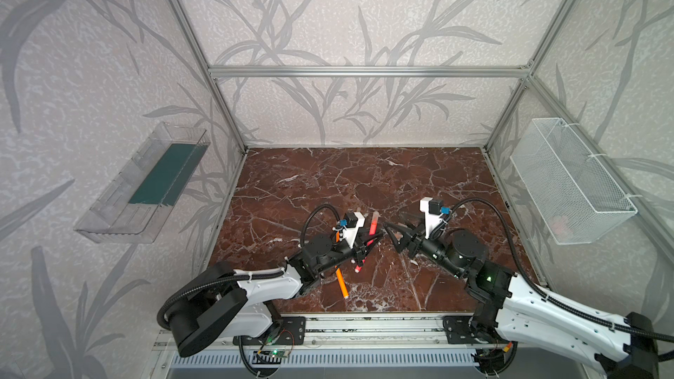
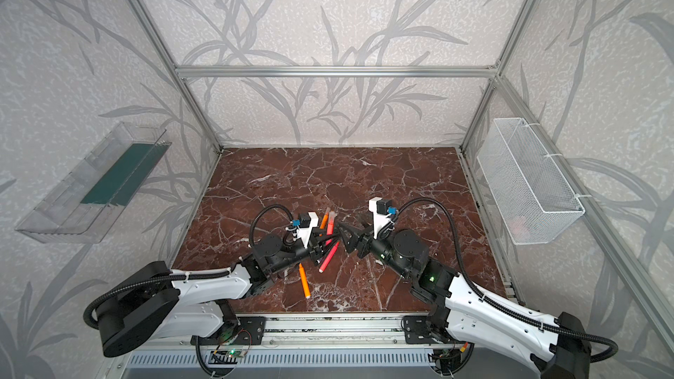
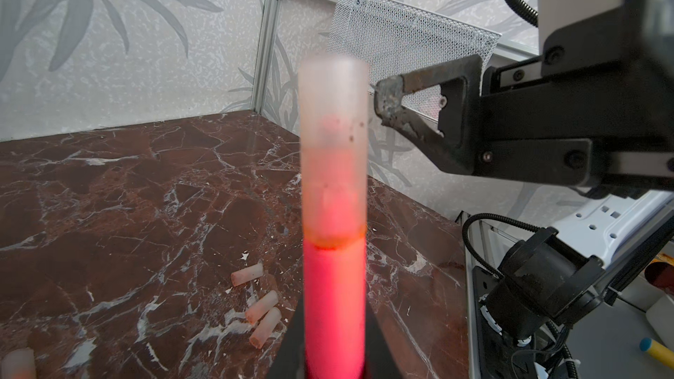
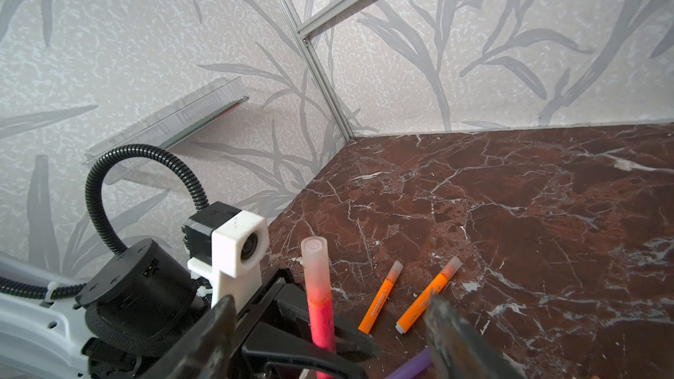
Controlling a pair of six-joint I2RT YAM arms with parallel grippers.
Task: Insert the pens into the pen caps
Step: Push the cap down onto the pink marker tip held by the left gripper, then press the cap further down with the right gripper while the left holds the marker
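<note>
Now clenched in left gripper [image 4: 322,350], lower middle of frame: pink-red pen [image 4: 321,317], cap [image 4: 315,260] fitted on; right gripper [image 1: 391,236] released, just beside.

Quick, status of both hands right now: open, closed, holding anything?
Left hand: closed on the pink-red pen, which has a cap on its end.
Right hand: open, holding nothing, close to that cap.

No text can be read anywhere. The two orange pens [image 4: 380,302] lying beside the pink pen [image 4: 321,317] carry dark print along their barrels, too small and blurred to make out.
</note>
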